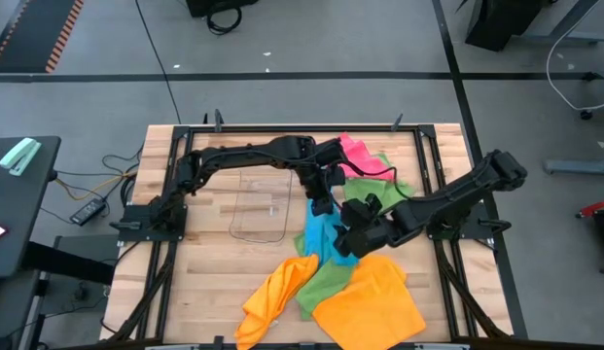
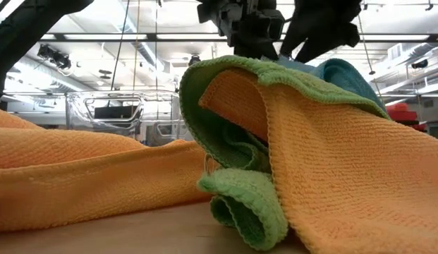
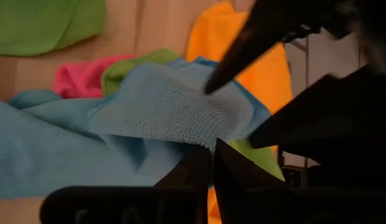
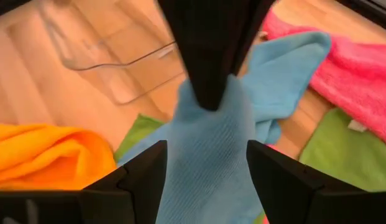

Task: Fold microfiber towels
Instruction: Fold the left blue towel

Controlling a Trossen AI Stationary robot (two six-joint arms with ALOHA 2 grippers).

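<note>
The blue towel [image 1: 324, 236] lies mid-table in the high view, among pink, green and orange towels; the left claw [image 1: 323, 205] is pinched shut on its upper edge, and the right claw [image 1: 352, 236] hovers at its side. In the low view only a raised blue fold [image 2: 343, 73] shows behind the orange towel [image 2: 331, 162]. In the left wrist view the cloth drapes just beyond closed fingers. In the right wrist view the blue towel hangs between spread fingers — ungripped. A free corner is best sought before closing, so one layer is taken — not a bunch.

left gripper [image 1: 324, 206] clamped, right gripper [image 1: 346, 243] spread
</note>
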